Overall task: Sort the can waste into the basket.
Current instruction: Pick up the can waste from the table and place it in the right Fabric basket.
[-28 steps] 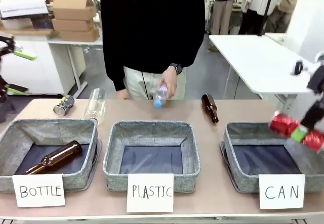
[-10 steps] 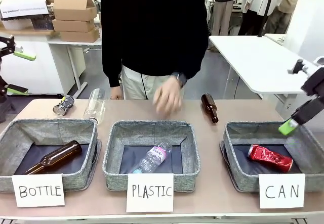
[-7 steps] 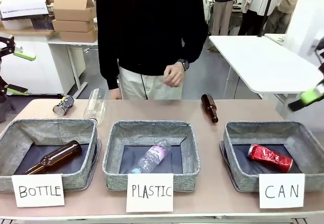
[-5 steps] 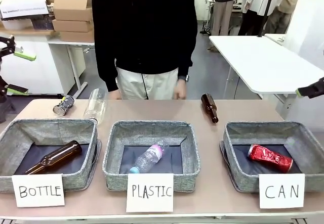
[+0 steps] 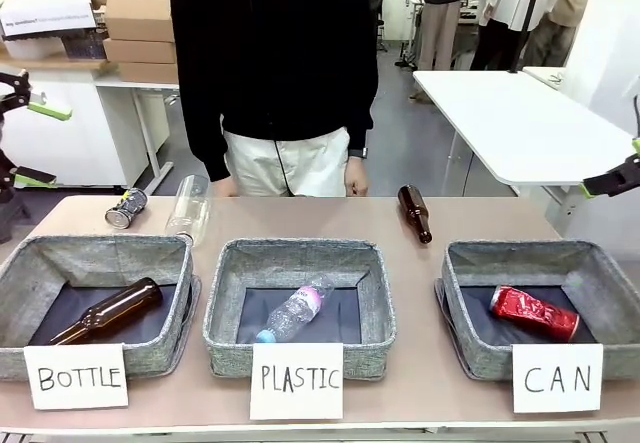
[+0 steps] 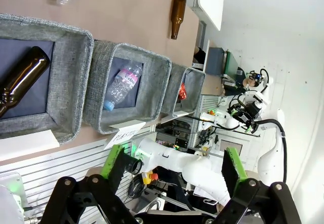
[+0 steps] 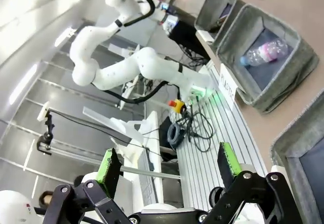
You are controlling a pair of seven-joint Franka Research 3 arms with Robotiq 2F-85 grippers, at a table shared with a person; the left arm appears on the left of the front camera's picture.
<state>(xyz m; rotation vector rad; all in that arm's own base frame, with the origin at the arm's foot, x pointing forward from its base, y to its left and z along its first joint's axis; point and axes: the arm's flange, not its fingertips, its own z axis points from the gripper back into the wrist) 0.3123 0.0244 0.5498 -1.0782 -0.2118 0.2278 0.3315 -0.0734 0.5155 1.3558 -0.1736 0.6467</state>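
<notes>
The crushed bright red metal can (image 5: 533, 313) lies in the grey woven basket (image 5: 520, 251) signed CAN; the dark black-and-silver crushed can (image 5: 125, 207) sits far left on the brown table (image 5: 410, 263). The left gripper (image 6: 172, 163) and right gripper (image 7: 167, 164) gape wide, empty. That dark can looks light, thin and slick, so I'd pinch across its middle.

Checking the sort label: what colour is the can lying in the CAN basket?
Bright red with white marks; the can shows best in the front view.

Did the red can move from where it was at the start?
Yes. The red can was up above the right side of the CAN basket. It has gone down and now lies inside, on the basket's dark floor.
</notes>
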